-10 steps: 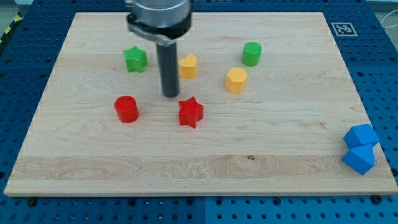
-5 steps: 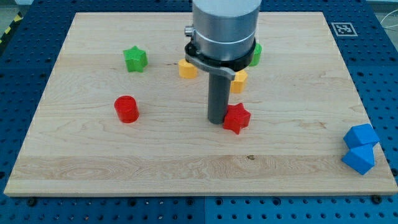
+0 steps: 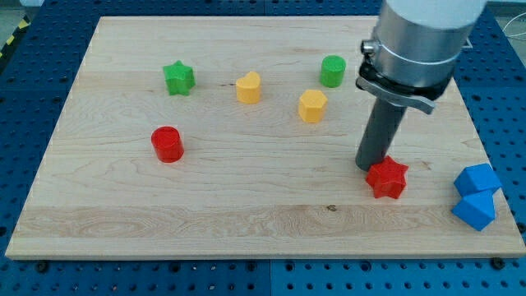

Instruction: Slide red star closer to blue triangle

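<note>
Nearest the view's bottom, at the right edge of the wooden board (image 3: 246, 222), two blue blocks sit touching: a blue triangle (image 3: 474, 211) below and a blue cube-like block (image 3: 477, 178) above it. Just to their left lies the red star (image 3: 387, 178), near but apart from them; it has no long axis, and one point faces the view's top. My tip (image 3: 366, 167) touches the star's upper-left side; it is a bare rod with nothing to open or close. Further left stands a red cylinder (image 3: 168, 144). Beyond are two yellow blocks (image 3: 312, 106) (image 3: 248, 87), a green star (image 3: 179, 78) and a green cylinder (image 3: 332, 71). A black-and-white marker tag (image 3: 454, 38) sits at the board's far right corner; no writing is readable.
</note>
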